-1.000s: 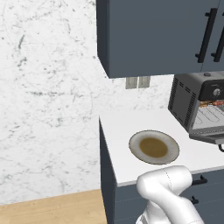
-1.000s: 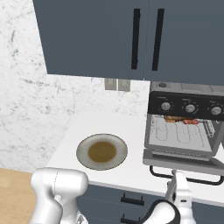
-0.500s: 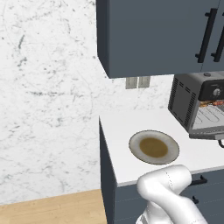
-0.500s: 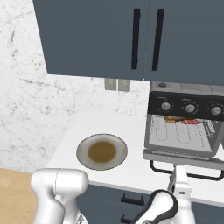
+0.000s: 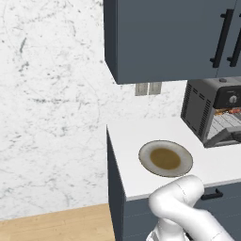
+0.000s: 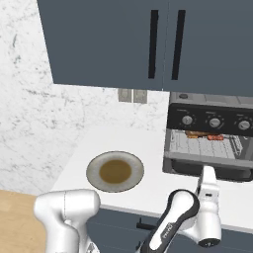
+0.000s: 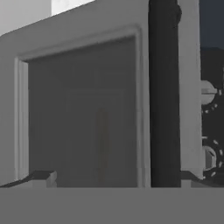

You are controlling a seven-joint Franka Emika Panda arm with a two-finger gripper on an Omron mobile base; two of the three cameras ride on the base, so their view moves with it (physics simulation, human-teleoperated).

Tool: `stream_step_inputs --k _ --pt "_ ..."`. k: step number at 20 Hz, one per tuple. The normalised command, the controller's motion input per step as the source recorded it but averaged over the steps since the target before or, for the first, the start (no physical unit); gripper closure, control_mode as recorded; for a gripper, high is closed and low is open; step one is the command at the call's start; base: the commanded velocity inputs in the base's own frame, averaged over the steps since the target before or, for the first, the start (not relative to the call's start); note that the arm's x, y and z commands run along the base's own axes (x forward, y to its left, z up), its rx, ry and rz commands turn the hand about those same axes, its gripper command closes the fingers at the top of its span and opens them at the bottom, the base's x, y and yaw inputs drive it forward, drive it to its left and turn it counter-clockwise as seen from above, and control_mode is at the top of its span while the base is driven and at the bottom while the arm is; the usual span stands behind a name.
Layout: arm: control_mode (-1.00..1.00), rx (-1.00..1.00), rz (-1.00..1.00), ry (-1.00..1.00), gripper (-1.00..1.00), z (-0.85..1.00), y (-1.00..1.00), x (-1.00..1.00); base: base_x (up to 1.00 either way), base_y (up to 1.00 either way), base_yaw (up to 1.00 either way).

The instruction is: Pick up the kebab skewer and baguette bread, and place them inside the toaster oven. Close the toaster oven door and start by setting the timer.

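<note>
Dark toaster oven (image 6: 210,133), door (image 6: 210,170) partly lowered, skewer (image 6: 217,138) and baguette (image 6: 196,134) on its rack.

a home kitchen: dark blue wall cabinets (image 6: 148,44) over a white bench (image 5: 141,136), marble backsplash (image 5: 52,94), a toaster oven (image 6: 210,136) and a plate (image 6: 115,171).
</note>
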Motion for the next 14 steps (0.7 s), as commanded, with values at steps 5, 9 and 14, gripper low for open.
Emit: stream_step_inputs --k 5,9,14 --pt "-1.00 0.05 -0.05 0.00 -1.00 0.00 -0.28 0.91 0.00 0.00 0.00" --pt "-1.00 0.04 -0.04 0.00 -1.00 0.00 -0.30 0.76 0.00 0.00 0.00" --pt "-1.00 0.02 -0.03 0.00 -1.00 -0.02 -0.28 0.68 0.00 0.00 0.00"
